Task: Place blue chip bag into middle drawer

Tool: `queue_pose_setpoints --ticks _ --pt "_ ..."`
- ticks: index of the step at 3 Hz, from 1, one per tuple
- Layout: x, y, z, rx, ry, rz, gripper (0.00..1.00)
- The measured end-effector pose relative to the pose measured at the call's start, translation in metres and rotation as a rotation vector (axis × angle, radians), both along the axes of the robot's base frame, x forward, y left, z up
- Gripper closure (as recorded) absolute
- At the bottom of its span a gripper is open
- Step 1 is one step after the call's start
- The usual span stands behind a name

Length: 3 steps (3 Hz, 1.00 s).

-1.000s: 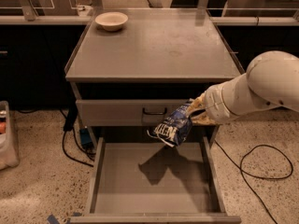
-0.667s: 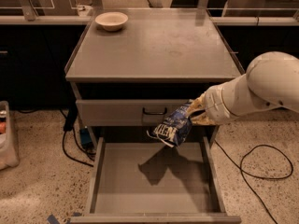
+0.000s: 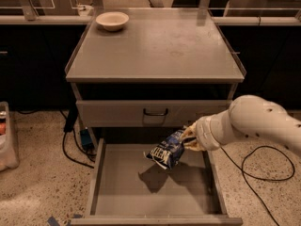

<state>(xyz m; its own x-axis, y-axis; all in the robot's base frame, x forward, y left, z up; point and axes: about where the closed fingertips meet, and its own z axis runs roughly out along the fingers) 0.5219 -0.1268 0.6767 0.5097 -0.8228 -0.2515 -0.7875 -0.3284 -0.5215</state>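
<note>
Blue chip bag (image 3: 167,150) in gripper (image 3: 187,138) — above middle drawer (image 3: 123,193)

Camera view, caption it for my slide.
The gripper holds a crinkly dark-blue foil chip bag above the open grey metal middle drawer.

A grey cabinet (image 3: 155,51) stands on a speckled floor (image 3: 37,192) under dim warm light. Dark counters (image 3: 37,55) line the back, and black cables (image 3: 277,147) trail beside it.

Your tan pincer (image 3: 187,138), on a white arm (image 3: 263,126), hangs over the right side of the middle drawer (image 3: 122,187) pinching the blue chip bag (image 3: 167,150): dark blue foil, white lettering and speckles. Drawer's plain grey, same as the surface (image 3: 160,46) up top. Bowl (image 3: 112,20) is cream, handle (image 3: 155,112) black, floor (image 3: 37,192) speckled beige
</note>
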Motion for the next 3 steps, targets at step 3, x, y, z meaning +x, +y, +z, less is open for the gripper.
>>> queue_pose_setpoints --ticks 3 --pt "0.0054 0.0051 -0.0702 0.013 0.020 -0.015 1.00"
